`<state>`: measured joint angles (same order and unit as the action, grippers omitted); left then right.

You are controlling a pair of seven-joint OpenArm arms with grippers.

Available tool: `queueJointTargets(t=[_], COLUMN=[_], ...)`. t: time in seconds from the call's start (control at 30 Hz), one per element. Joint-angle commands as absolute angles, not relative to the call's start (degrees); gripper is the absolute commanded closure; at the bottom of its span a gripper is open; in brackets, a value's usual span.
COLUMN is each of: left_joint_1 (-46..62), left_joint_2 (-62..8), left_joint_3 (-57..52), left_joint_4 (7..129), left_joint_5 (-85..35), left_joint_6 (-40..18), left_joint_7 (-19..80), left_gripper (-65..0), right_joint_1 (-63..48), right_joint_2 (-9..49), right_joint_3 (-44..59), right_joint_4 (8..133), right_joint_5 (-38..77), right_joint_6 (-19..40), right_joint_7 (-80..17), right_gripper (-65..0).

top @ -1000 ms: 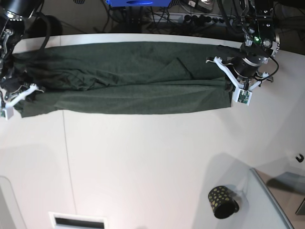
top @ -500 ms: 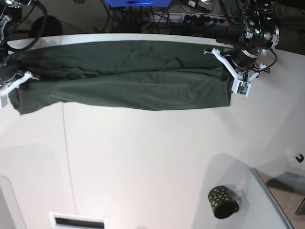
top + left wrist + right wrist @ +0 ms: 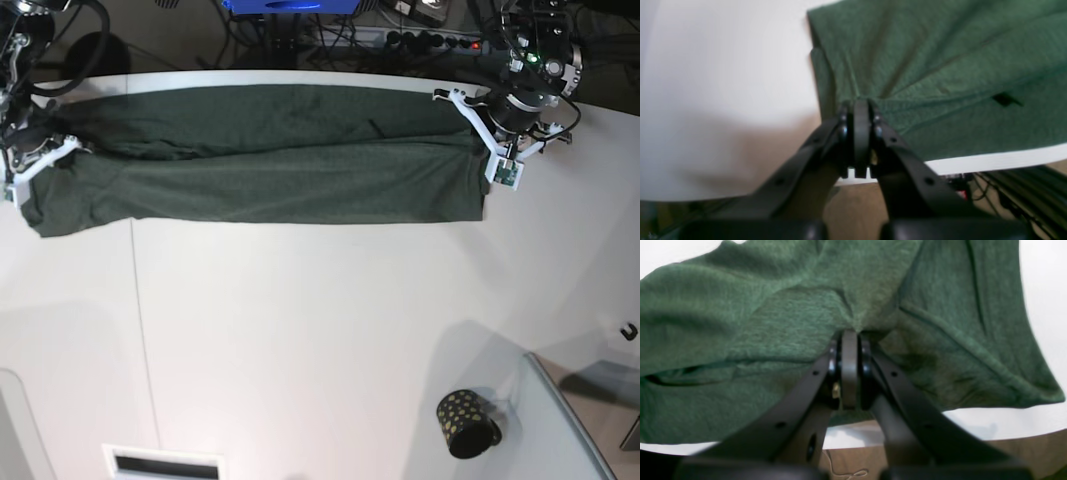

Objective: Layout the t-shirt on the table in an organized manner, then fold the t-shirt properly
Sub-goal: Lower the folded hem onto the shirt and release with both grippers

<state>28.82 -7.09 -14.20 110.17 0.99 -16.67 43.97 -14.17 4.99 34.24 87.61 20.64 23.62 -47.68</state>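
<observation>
Dark green t-shirt (image 3: 270,160) lies stretched in a long band across the far part of the white bench (image 3: 320,340), folded lengthwise, with one long crease along its middle. Left gripper (image 3: 487,140) is clamped on the fabric at the band's end on the base view's right; in the left wrist view its jaws are pressed together on a pinch of cloth (image 3: 862,110), creases fanning out from that point. Right gripper (image 3: 35,150) holds the opposite end, jaws likewise closed on bunched fabric (image 3: 849,340). Both ends sit close to the bench's far edge. Small black cup with gold dots (image 3: 467,422) stands well apart, near the front right.
</observation>
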Motion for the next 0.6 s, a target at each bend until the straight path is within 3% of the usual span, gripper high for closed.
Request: queueJointTargets(t=[0.0, 0.57], left_joint_1=[28.79, 29.14], left_joint_2=[-7.25, -4.97], left_joint_3=[-14.2, -14.02], left_joint_4=[110.73, 104.31], left_joint_5=[1.45, 8.31], left_joint_6=[-16.57, -16.57], left_joint_7=[41.36, 34.51], left_gripper=[0.0, 0.0], right_joint_1=[-13.93, -13.67], right_joint_2=[5.58, 4.35], right_joint_3=[34.33, 34.33], right_joint_4=[88.31, 85.76], right_joint_5=[21.14, 20.97], right_joint_6=[23.87, 23.6], right_joint_7=[-46.64, -46.81], right_gripper=[0.0, -0.2])
